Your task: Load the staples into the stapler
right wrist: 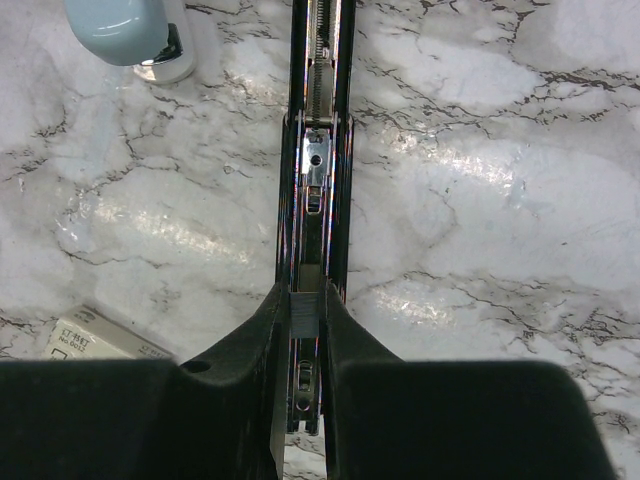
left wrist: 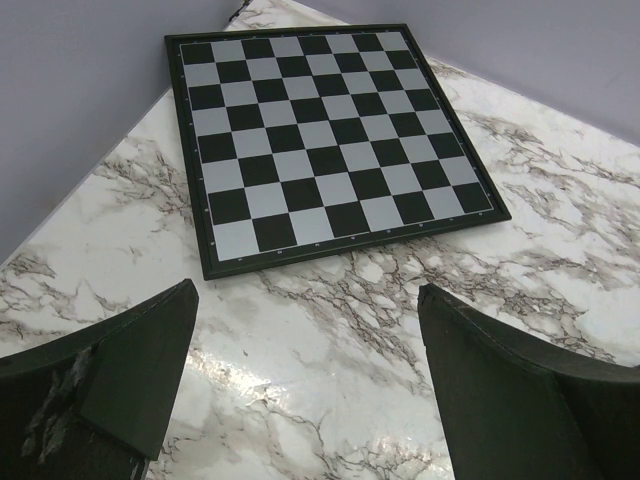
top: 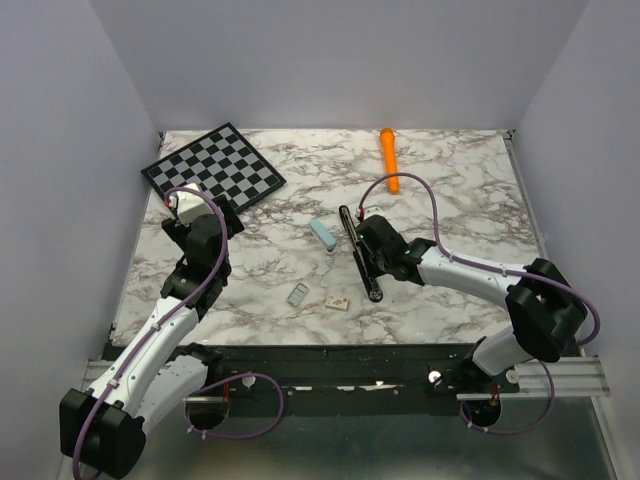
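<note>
Two tools: left tool [left wrist: 305,310] spread wide over bare marble just short of the chessboard [left wrist: 320,140], gripping nothing; right tool [right wrist: 305,300] narrow, pinching the staples [right wrist: 305,314] directly over the open channel of the stapler [right wrist: 318,150]. One each of black stapler, staples, chessboard, orange marker [top: 389,160], small pale blue stapler [top: 322,234], small grey rectangle [top: 299,294] and white piece [top: 337,300] with dark marks, none legible. Stapler mid-surface, well clear of every edge; chessboard near the far-left corner; open marble to the right.
</note>
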You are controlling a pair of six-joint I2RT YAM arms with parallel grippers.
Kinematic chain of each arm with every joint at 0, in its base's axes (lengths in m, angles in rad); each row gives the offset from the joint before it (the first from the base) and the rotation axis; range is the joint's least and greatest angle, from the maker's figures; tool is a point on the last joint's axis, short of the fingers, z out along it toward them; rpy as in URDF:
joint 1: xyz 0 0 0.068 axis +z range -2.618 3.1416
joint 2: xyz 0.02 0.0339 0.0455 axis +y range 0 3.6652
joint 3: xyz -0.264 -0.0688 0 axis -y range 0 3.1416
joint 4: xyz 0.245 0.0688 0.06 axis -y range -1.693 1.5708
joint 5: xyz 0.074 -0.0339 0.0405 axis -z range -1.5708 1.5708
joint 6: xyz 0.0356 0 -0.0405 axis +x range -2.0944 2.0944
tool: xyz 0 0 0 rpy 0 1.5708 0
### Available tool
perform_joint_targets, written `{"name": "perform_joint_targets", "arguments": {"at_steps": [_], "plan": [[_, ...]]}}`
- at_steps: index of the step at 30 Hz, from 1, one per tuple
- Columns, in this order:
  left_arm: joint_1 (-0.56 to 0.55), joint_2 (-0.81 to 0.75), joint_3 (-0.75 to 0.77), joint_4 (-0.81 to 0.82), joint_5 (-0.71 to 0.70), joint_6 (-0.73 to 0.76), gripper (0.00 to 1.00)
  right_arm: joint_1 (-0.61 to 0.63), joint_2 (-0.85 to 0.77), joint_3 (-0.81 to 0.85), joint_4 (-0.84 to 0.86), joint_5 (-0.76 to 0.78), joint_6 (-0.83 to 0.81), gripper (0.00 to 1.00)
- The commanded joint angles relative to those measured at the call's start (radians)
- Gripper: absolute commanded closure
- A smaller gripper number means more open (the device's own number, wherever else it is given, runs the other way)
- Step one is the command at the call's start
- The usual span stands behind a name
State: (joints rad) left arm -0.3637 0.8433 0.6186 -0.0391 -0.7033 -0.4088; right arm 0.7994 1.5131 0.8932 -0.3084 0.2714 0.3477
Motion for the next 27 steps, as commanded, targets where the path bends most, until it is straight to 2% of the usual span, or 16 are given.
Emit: {"name": "perform_joint_targets", "arguments": {"at_steps": [1, 27], "plan": [[0.005, -0.003, 0.001, 0.022, 0.011, -0.001, 0.01, 0.006, 0.018, -0.014, 0.006, 0.000, 0.017, 0.81], [0.005, -0.004, 0.003, 0.019, 0.008, -0.001, 0.01, 0.006, 0.029, -0.036, -0.001, 0.026, 0.030, 0.82]]}}
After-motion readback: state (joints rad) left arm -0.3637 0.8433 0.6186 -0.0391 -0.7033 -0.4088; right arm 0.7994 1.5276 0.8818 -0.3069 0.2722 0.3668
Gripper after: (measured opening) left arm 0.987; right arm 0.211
